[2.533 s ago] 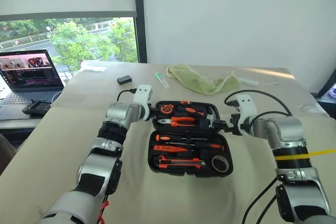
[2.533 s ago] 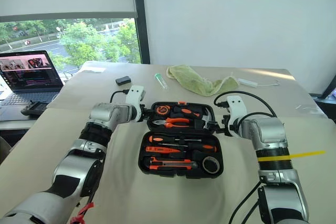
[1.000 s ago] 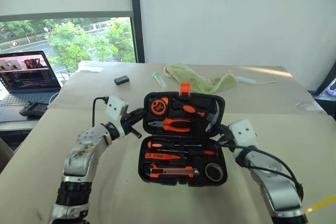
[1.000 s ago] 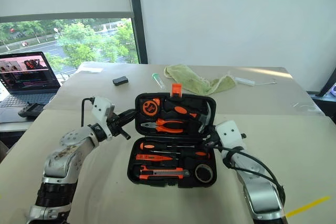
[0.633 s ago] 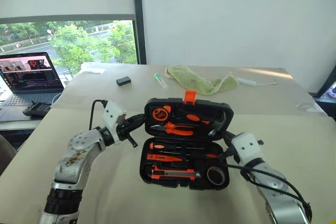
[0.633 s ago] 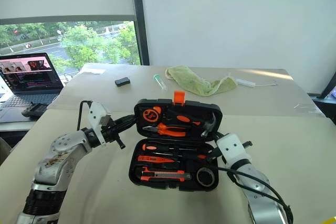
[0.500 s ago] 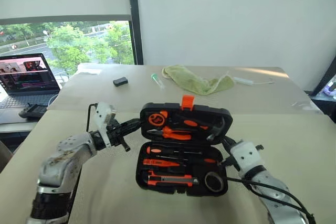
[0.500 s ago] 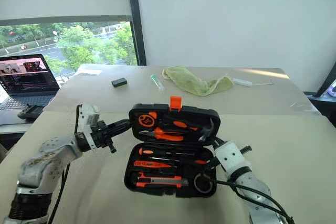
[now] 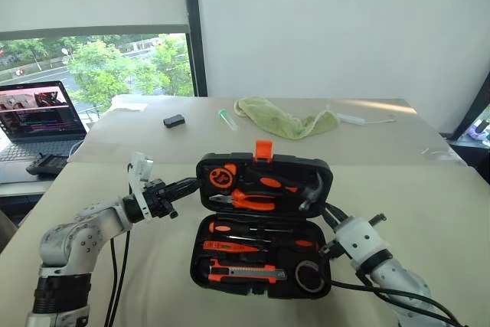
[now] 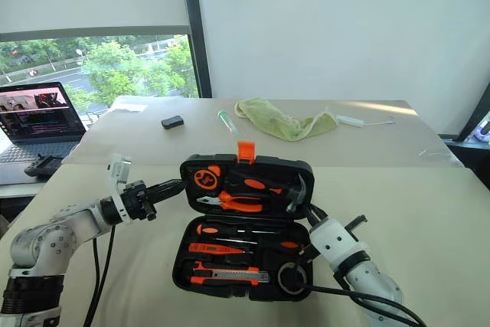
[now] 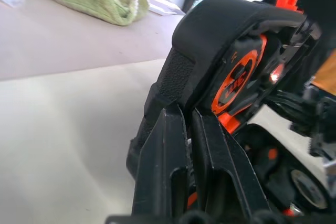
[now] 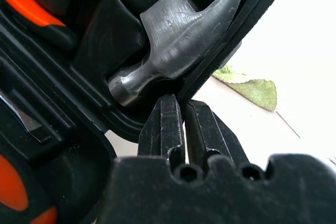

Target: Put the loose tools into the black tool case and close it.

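Note:
The black tool case lies open in the middle of the table, its lid standing about half raised with the orange latch on top. In its base rest two long screwdrivers, a utility knife and a tape roll. Pliers and a hammer sit in the lid. My left gripper is shut, its tips against the lid's left edge. My right gripper is shut and pressed under the lid's right rim, just below the hammer head.
A green cloth, a clear tube, a small black box and a white cable lie on the far side of the table. An open laptop stands at the far left by the window.
The lid has swung up from lying flat to half raised over the base. Both arms have drawn back toward me with it, and my view has shifted.

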